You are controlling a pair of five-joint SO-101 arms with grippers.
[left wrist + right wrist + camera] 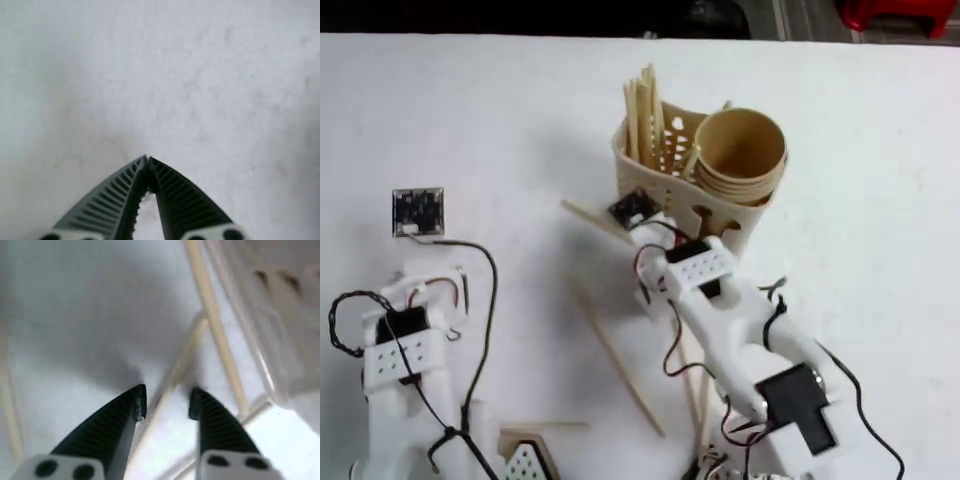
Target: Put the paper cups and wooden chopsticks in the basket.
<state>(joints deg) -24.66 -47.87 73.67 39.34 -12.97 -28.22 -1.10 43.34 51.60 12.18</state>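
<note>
Right pincer [166,399] has jaws apart, straddling a loose chopstick [186,356] that lies flat on the table [500,120] just beside the basket [718,218]; not clamped on it yet. Left pincer [148,162] is closed on nothing, over bare table, well apart from the basket. Done: stacked cups [745,150] sit in the basket, and a bunch of chopsticks [642,105] stands upright in it. Left: several loose sticks [620,365] on the table by the right arm. Looks well past halfway.

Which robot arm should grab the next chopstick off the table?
The right arm, probably. The right tool is open, with a chopstick lined up between its tips, close beside the basket. The left tool is shut over bare table.
</note>
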